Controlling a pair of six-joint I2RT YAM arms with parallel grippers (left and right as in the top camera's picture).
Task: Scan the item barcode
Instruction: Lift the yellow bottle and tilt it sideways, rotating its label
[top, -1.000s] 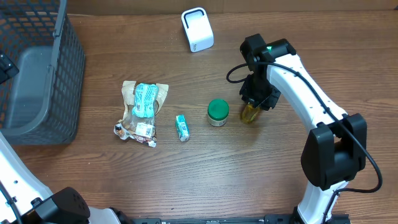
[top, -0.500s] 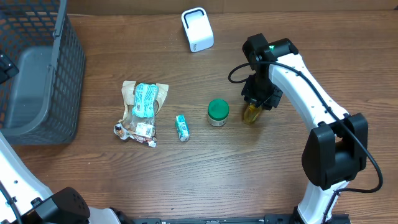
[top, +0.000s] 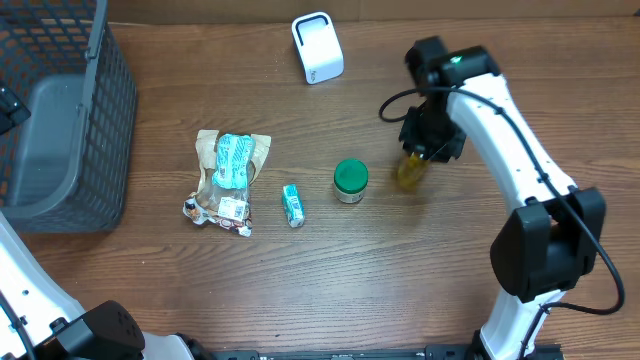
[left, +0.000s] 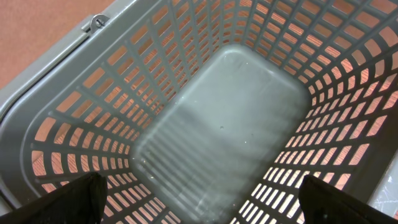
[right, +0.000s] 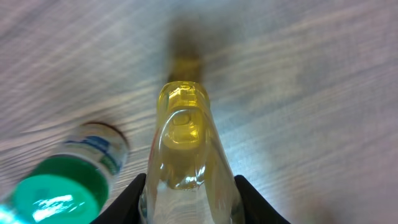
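From my seat at the overhead feed, the nearest things on the table (top: 300, 290) are a crumpled snack packet (top: 228, 180) at about 8 o'clock from the centre and a small green carton (top: 292, 204) lying just at its 3 o'clock. A little further out stands a jar (top: 350, 181) with a green lid. Just beside it, at its 3 o'clock, is the yellow bottle (top: 410, 170), and my right gripper (right: 189, 202) is clamped on its sides from above. I cannot tell whether its base touches the wood. Well apart from it, at 12 o'clock from the centre near the far edge, sits the white scanner (top: 317, 47). Over at 9 o'clock, my left gripper (left: 202, 205) hangs with its jaws spread wide above the grey basket (top: 60, 130), holding nothing.
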